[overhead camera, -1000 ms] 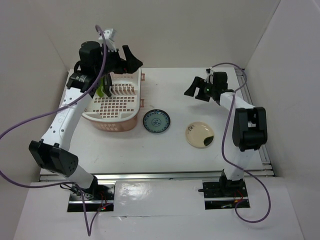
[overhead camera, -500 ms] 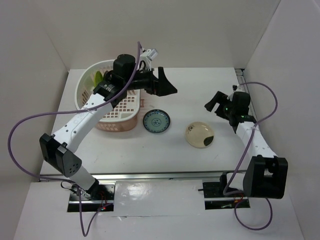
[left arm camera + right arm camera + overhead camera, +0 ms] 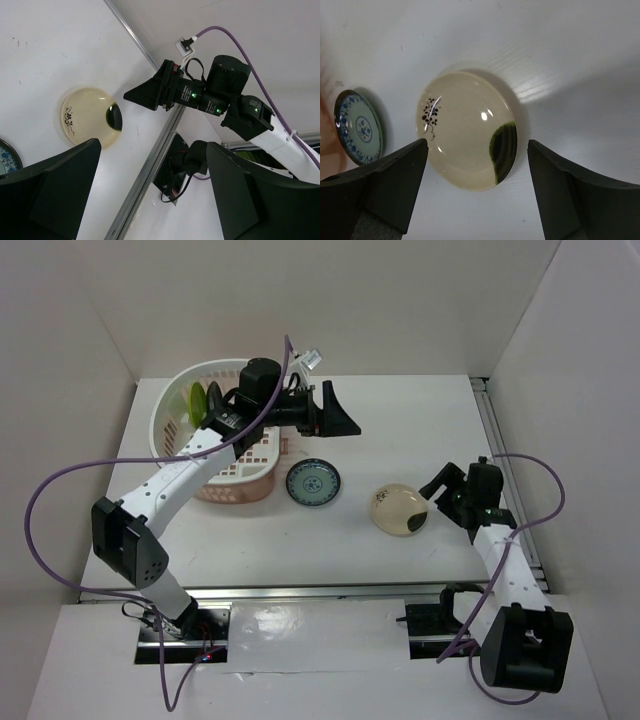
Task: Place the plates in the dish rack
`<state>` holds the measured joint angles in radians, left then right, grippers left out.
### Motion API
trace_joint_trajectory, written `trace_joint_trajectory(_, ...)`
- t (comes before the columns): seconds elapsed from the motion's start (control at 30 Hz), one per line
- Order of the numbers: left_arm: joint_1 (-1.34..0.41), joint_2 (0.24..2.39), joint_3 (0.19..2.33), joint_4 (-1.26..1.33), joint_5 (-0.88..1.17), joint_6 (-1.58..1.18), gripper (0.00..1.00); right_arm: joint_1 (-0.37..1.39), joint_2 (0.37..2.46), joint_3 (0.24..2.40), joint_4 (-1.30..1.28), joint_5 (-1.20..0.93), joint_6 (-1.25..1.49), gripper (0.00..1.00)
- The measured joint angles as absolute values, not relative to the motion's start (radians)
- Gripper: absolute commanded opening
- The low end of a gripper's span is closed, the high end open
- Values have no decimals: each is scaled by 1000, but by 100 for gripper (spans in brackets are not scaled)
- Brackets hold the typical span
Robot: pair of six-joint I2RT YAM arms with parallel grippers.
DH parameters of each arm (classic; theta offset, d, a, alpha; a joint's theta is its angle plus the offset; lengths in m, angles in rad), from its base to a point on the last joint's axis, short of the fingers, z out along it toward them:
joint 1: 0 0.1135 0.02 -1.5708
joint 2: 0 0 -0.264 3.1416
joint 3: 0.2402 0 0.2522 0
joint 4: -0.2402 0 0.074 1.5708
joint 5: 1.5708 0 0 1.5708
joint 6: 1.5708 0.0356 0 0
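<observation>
Our right gripper has swung near, onto the cream plate, fingers spread, gripping nothing. Our left gripper, released and empty, has left the dish rack, perhaps for the blue-green plate.

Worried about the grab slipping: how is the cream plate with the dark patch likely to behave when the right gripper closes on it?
The cream plate looks glossy, with bright highlights, so it is probably rigid and slippery for the open right gripper. It lies flat on the table with a low rim, so it may slide rather than lift.
</observation>
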<state>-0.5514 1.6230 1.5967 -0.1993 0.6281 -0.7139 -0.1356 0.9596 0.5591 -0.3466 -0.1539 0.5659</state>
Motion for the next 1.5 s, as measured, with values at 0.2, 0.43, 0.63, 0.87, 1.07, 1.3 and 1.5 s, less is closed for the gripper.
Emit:
trace_joint_trajectory(0.2,-551,1621,1581,-206,616,-714,100,-138,912,442,-352,-147,590,86)
trace_joint_trajectory(0.43,-551,1621,1544,-217,616,-710,100,-138,794,317,-348,-182,609,80)
trace_joint_trajectory(0.63,-551,1620,1542,-213,629,-711,100,-138,834,290,-274,-214,623,74)
trace_joint_trajectory(0.87,-551,1620,1531,-208,634,-710,100,-142,928,266,-141,-244,639,55)
trace_joint_trajectory(1.07,-551,1620,1531,-208,634,-707,100,-178,974,245,-77,-259,638,36)
trace_joint_trajectory(1.3,-551,1620,1531,-205,639,-706,100,-216,1001,239,-44,-271,637,28)
trace_joint_trajectory(1.5,-551,1620,1531,-200,656,-706,100,-217,1037,235,11,-292,640,29)
